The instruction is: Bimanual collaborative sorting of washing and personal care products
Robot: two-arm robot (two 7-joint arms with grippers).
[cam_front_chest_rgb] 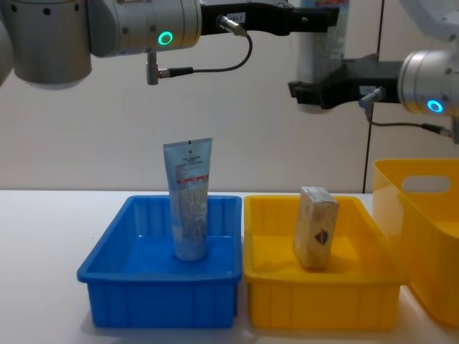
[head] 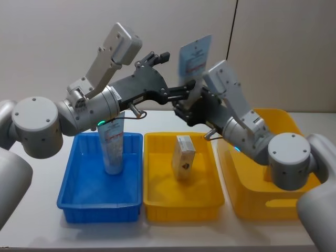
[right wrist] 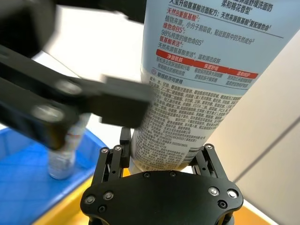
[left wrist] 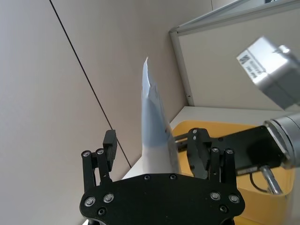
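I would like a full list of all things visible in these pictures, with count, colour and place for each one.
squeeze tube in the air: 1, pale blue with red-and-white bands, held up above the trays between both grippers.
squeeze tube in the tray: 1, pale blue, upright in the blue tray.
cardboard box: 1, beige with a dark emblem, upright in the yellow tray.
blue tray: 1, blue, on the table, to the robot's left.
yellow tray: 1, yellow, middle.
basket: 1, yellow, handled, to the robot's right.
table: 1, white.
left gripper: 1, black, around the raised tube.
right gripper: 1, black, shut on that tube's lower end.
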